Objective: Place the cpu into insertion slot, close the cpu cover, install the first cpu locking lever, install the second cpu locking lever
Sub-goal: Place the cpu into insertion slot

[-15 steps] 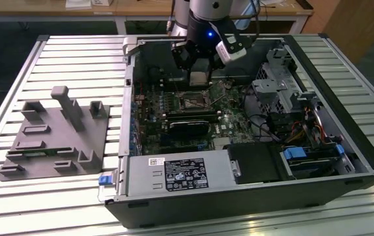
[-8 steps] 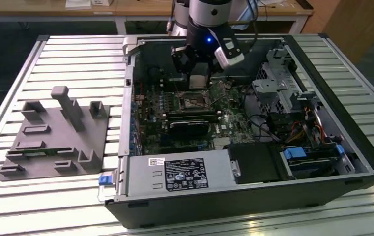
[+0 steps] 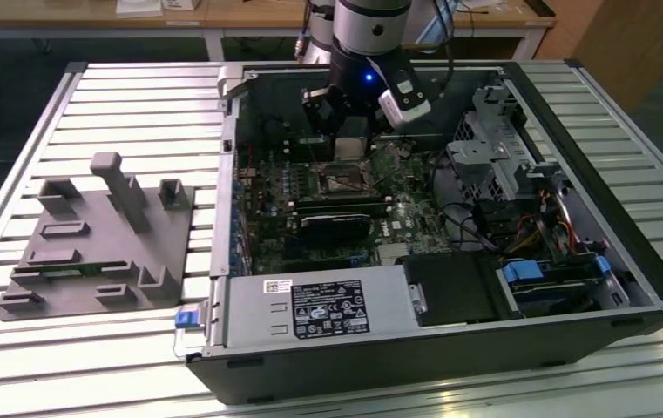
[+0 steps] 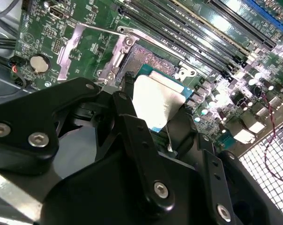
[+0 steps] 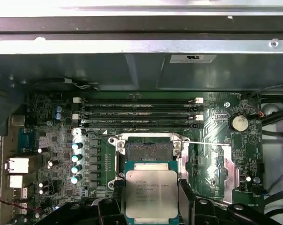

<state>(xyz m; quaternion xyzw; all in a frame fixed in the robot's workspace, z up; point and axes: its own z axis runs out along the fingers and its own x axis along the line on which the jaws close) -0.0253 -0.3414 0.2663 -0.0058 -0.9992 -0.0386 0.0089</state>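
My gripper (image 5: 151, 202) is shut on the cpu (image 5: 151, 194), a flat square chip with a silvery top, gripped by its two side edges between black fingers (image 5: 184, 197). The chip hangs just short of the insertion slot (image 5: 148, 151), a dark square socket with a metal rim that lies uncovered. The cpu cover (image 5: 224, 166) is swung open beside the slot, and a thin wire lever (image 5: 202, 142) stands raised across it. In the second wrist view the cpu (image 4: 155, 101) hovers tilted over the slot (image 4: 146, 58), next to the open cover (image 4: 85, 42). In the exterior view the gripper (image 3: 352, 144) hangs inside the case above the slot (image 3: 347, 178).
Memory sticks (image 5: 137, 112) run along the board just beyond the slot. A black card (image 3: 337, 218), a power supply (image 3: 307, 309) and a drive cage (image 3: 505, 148) crowd the case (image 3: 610, 218). A grey fixture (image 3: 98, 244) sits on the slatted table at the exterior view's left.
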